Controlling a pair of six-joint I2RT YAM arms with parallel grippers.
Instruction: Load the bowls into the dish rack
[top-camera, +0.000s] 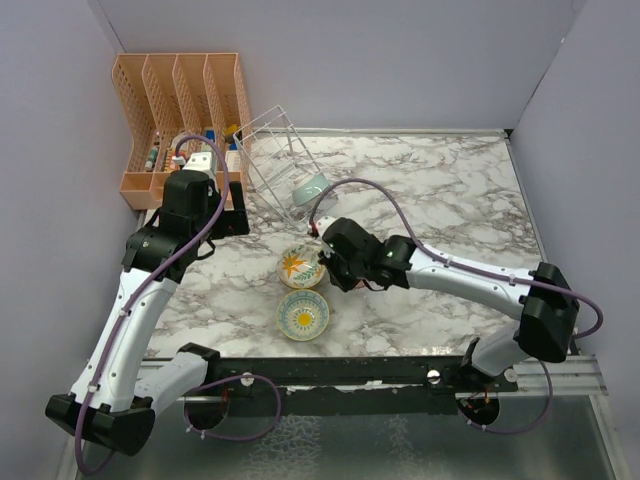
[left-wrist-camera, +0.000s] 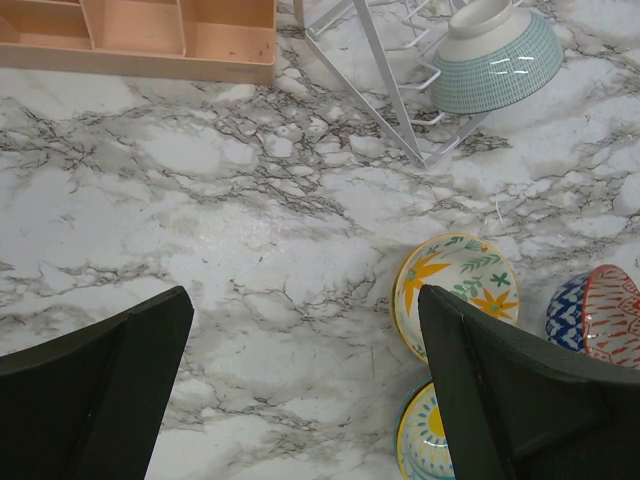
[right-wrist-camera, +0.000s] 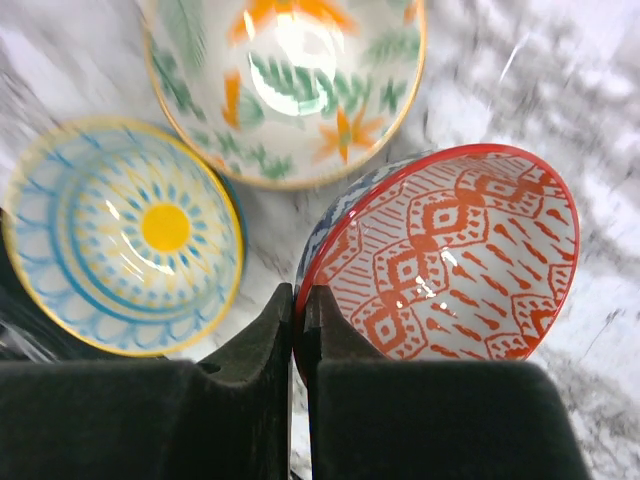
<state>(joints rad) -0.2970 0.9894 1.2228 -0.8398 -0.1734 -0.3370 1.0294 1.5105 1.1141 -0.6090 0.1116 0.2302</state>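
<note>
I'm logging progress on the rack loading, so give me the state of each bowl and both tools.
red-patterned bowl: tilted, rim pinched in right tool.
orange-flower bowl: upright on table, not loaded.
yellow-sun bowl: upright on table, not loaded.
teal bowl: in dish rack, on its side.
left tool: open, empty.
right tool: shut on red-patterned bowl.

Open marble at the sides, a crowded middle

In the top view, bare table (top-camera: 450, 190) fills the right half of the frame, and another open stretch lies left of centre. At mid-frame the orange-flower bowl (top-camera: 300, 265), the sun bowl (top-camera: 303, 314) and the right gripper (right-wrist-camera: 298, 300) pinching the red-patterned bowl (right-wrist-camera: 450, 260) are bunched together, leaving only narrow gaps. Above them the tilted dish rack (top-camera: 280, 160), holding a teal bowl (top-camera: 308, 188), and the orange organizer (top-camera: 180, 110) block the upper left.
</note>
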